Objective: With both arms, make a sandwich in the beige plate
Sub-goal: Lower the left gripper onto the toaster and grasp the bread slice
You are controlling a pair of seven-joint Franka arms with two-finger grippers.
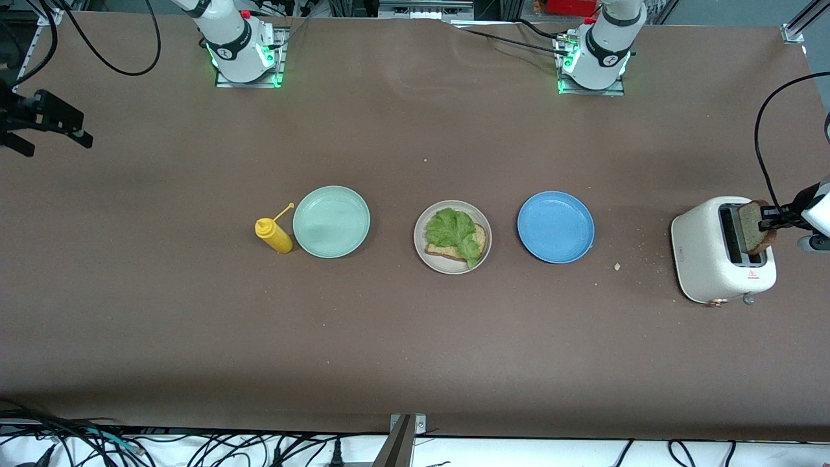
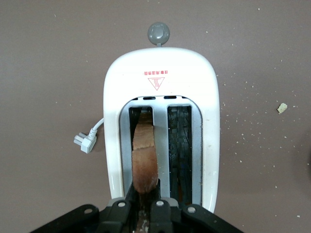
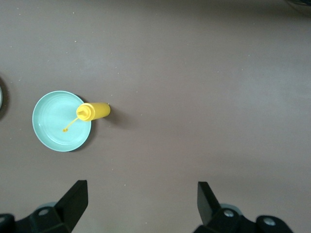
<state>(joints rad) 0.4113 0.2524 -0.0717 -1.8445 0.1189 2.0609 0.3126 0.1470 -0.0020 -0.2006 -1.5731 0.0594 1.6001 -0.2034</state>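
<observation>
While the left gripper (image 2: 144,213) is clamping its fingers (image 2: 160,209) on the top edge of a bread slice (image 2: 145,155), that slice is standing upright, half in one slot of the white toaster (image 2: 209,145) w/ the other slot beside it sitting bare. Toaster's grey knob (image 2: 159,33) is pointing away from the fingers, and its plug (image 2: 83,142) is lying on the counter (image 2: 48,73) just beside the body. Crumbs are lying scattered on the counter near the toaster.

Right gripper (image 3: 141,199) is hanging w/ fingers (image 3: 75,196) spread wide, gripping nothing, high over bare counter at the right arm's end; under it, well apart from the fingers, the yellow mustard bottle (image 3: 95,111) is lying just beside the mint-green plate (image 3: 53,126).

Well away from both sets of fingers, mid-counter, the beige plate (image 1: 421,250) is carrying the sandwich so far: one bread slice (image 1: 447,251) w/ a lettuce leaf (image 1: 454,228) on top, no upper slice. Blue plate (image 1: 556,227) is sitting between beige plate and toaster.
</observation>
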